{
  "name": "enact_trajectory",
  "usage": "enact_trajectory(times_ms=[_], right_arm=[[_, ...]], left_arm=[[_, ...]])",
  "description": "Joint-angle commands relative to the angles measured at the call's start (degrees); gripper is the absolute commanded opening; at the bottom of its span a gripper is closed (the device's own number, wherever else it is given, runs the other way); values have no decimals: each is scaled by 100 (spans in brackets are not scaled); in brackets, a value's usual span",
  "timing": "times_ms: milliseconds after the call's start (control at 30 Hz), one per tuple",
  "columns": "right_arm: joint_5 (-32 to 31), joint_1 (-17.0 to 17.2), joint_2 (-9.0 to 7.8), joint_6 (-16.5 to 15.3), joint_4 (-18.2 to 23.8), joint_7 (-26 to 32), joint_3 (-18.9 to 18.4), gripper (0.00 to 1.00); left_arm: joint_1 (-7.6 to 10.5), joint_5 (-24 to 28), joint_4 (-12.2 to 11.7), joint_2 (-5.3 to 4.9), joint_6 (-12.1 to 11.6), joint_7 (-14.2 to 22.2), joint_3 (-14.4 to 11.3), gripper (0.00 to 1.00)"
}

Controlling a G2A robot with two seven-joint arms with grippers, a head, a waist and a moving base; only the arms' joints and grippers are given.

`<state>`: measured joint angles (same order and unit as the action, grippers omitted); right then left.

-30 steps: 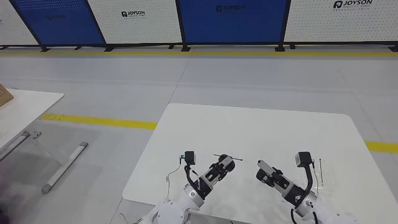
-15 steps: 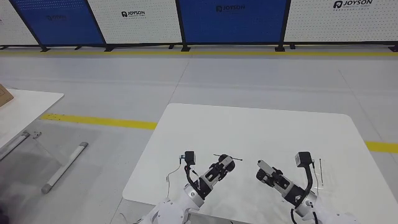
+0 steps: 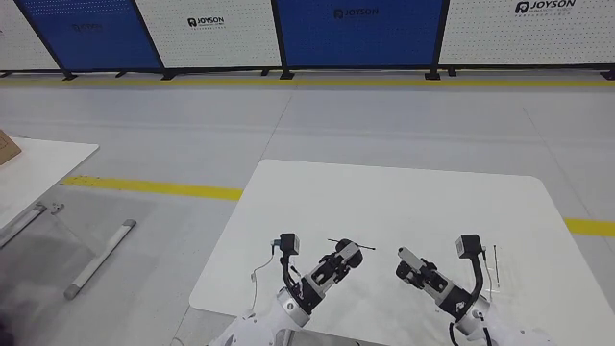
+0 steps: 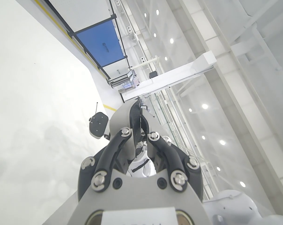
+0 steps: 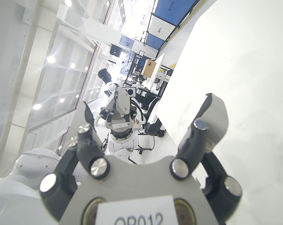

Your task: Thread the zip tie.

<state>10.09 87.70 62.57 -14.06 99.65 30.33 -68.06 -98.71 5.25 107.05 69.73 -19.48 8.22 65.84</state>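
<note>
Top camera overlooks the table (image 3: 404, 202); wrist cameras skim it sideways.

A white table (image 3: 404, 192) with rounded corners stands on a grey floor. A yellow floor line meets it on the left and shows again past its right edge. One thin dark tie lies flat on the near right part of the top. The right tie (image 3: 496, 256) is closer to the table's right edge. The left tie (image 3: 485, 271) is held in the left gripper. Only the right one runs roughly near to far.
</note>
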Motion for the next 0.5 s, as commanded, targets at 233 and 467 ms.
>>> enact_trajectory(times_ms=[233,467], right_arm=[[0,0,0,0,0,0,0,100],[0,0,0,0,0,0,0,100]], left_arm=[[92,-201,-217,12,130,-45,-132,0],[173,-240,-422,40,185,-258,-241,0]])
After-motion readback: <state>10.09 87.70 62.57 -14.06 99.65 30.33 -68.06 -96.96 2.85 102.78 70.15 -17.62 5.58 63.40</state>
